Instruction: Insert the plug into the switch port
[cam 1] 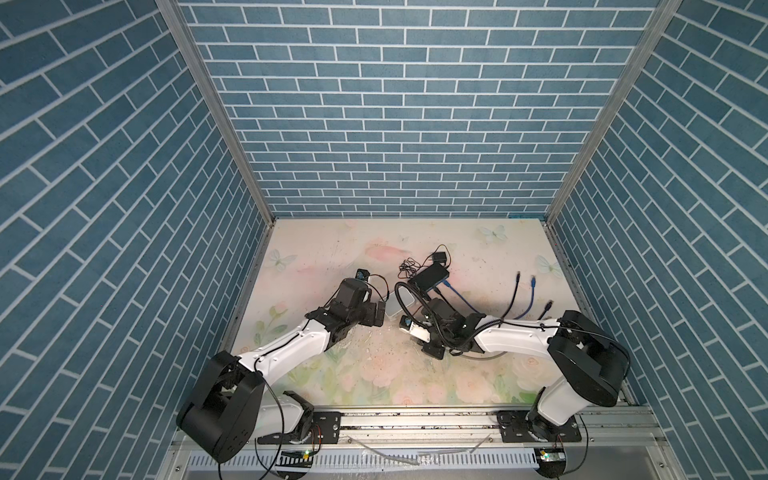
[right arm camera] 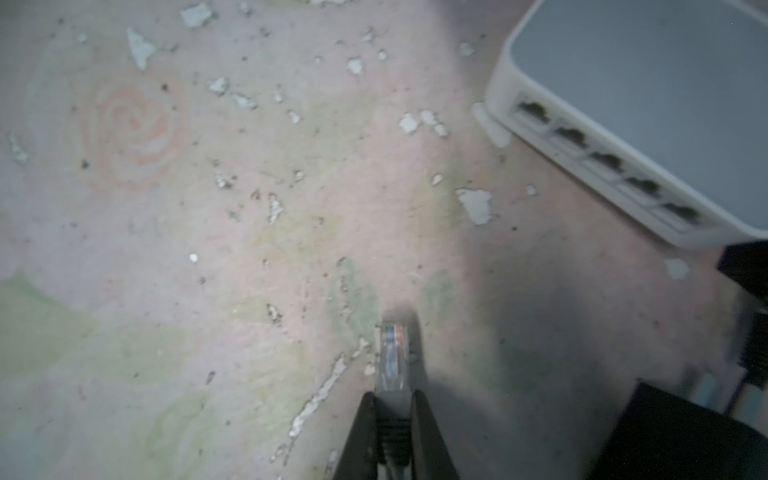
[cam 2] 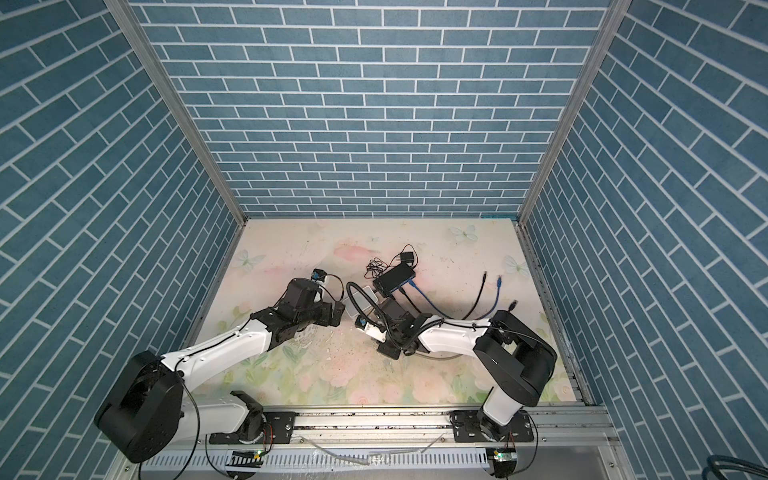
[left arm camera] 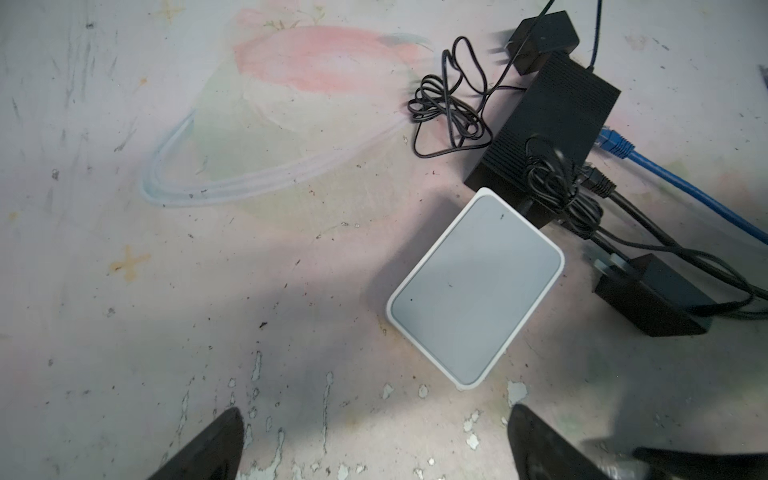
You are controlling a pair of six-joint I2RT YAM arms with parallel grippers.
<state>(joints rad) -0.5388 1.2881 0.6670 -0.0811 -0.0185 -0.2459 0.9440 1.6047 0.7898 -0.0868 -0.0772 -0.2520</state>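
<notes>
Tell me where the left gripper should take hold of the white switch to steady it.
Pinch the white switch across its two short ends, coming straight down with the open left gripper. It lies flat, and its port row fills one long side, toward the plug in the right gripper; an end grip should leave that side free.

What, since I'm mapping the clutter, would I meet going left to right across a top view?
White flat plastic switch → black box-shaped switch → loose black cable's plug → loose blue cable's plug → dark plug of a third loose cable
</notes>
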